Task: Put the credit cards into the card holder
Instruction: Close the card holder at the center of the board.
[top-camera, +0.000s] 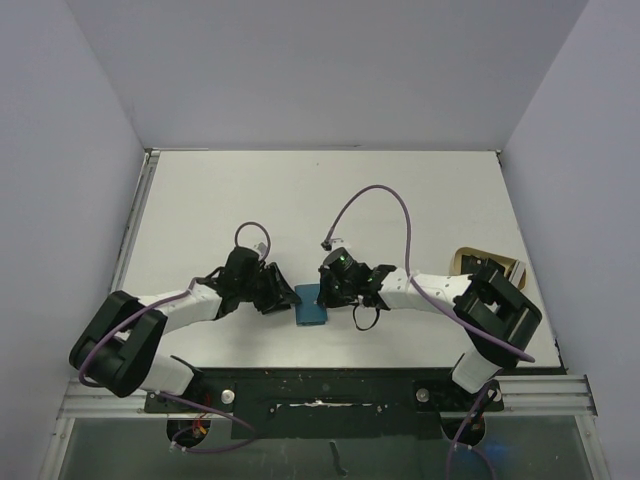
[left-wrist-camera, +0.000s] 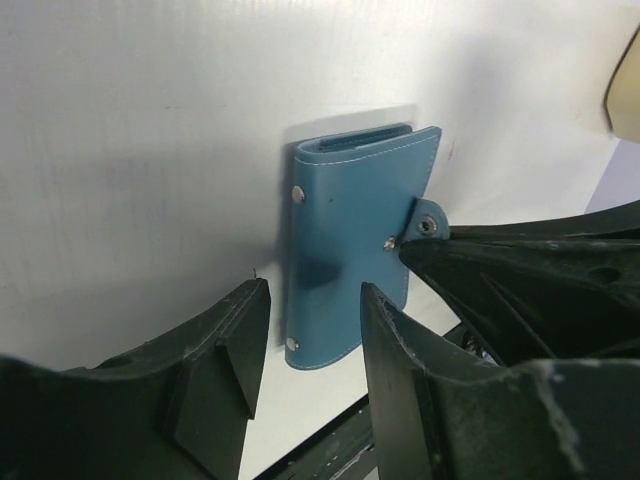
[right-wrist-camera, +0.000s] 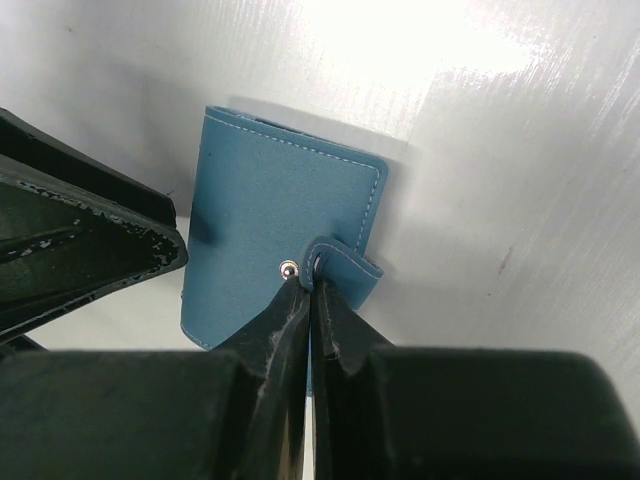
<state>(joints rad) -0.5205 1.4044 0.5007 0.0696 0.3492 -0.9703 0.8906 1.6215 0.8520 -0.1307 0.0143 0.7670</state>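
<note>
The teal-blue card holder (top-camera: 312, 305) lies folded shut on the white table between my two grippers. Its snap tab (right-wrist-camera: 352, 268) is unsnapped and curls up off the cover. My right gripper (right-wrist-camera: 310, 282) is shut, its tips pinching that tab beside the metal stud (right-wrist-camera: 288, 268). In the left wrist view the card holder (left-wrist-camera: 350, 230) lies flat, and the right gripper's tip (left-wrist-camera: 412, 246) meets the snap tab (left-wrist-camera: 428, 220). My left gripper (left-wrist-camera: 315, 290) hangs open over the holder's near left corner and touches nothing. I cannot pick out any credit cards.
A tan, open box stands by the table's right edge, partly behind the right arm, and its edge shows in the left wrist view (left-wrist-camera: 625, 80). A purple cable (top-camera: 385, 200) loops over the table's middle. The black base rail (top-camera: 320, 385) runs along the near edge.
</note>
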